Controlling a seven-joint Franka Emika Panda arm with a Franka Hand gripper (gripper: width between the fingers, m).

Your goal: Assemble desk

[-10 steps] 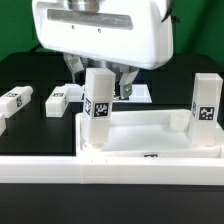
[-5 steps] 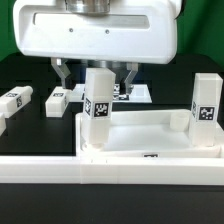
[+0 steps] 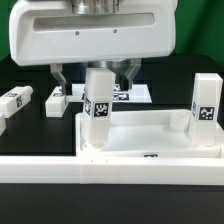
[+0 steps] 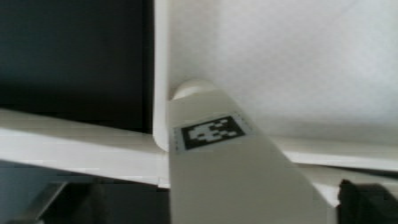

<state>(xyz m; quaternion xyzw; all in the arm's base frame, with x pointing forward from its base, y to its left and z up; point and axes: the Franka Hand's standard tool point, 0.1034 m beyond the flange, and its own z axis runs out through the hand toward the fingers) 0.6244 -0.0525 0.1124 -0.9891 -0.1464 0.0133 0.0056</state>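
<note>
The gripper is cut off above; behind its fingers, the marker board is partly hidden, tags unreadable.

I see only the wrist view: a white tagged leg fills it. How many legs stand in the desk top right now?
Observer: Two. The left leg stands upright in a front corner of the desk top, and the right leg stands in the corner at the exterior view's right.
Operator: Where are the other two?
Observer: Both lie loose on the black table at the exterior view's left: the nearer loose leg and the edge leg, which is cut off by the frame.
Operator: Is the end effector holding anything?
Observer: No. The end effector is open, with its fingers wide apart on either side of the left leg's top.
</note>
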